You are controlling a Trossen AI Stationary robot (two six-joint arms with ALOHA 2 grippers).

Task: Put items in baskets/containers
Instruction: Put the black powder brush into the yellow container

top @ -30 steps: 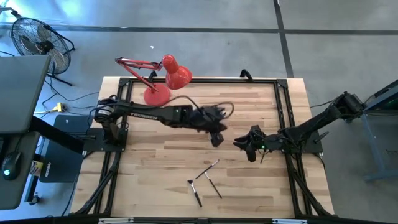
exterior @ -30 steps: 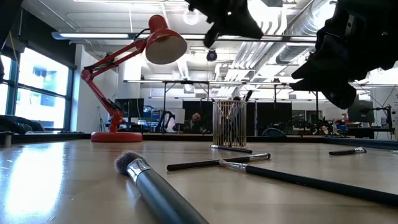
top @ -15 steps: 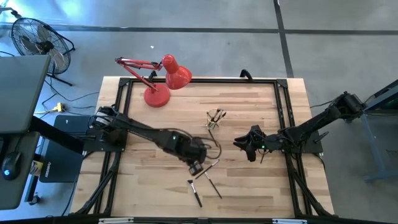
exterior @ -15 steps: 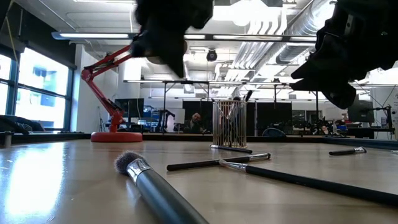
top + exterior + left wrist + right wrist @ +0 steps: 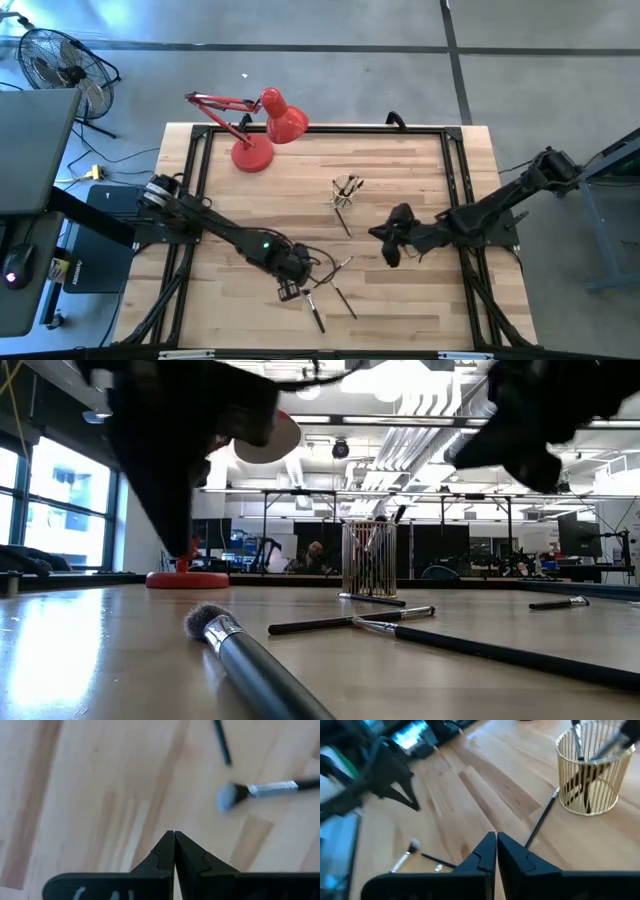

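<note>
A gold wire cup [image 5: 347, 189] stands upright on the table's middle with several brushes leaning in it; it also shows in the right wrist view [image 5: 592, 770]. One dark brush [image 5: 342, 222] lies on the table beside the cup. Three more brushes [image 5: 330, 285] lie nearer the front edge, two crossed and one with a grey tuft [image 5: 230, 797] apart. My left gripper [image 5: 290, 292] hangs shut just left of these loose brushes, touching nothing. My right gripper [image 5: 388, 258] is shut to the right of them, above the table, holding nothing.
A red desk lamp [image 5: 262, 128] stands at the table's far left, its round base [image 5: 188, 578] on the wood. A black frame [image 5: 320, 130] runs around the table's edges. Bare wood [image 5: 230, 310] lies left of the loose brushes.
My left gripper has swung from beside the cup toward the table's near edge and a little left, coming down by the loose brushes. My right gripper has shifted slightly toward the left and near edge. The brushes and cup have stayed put.
</note>
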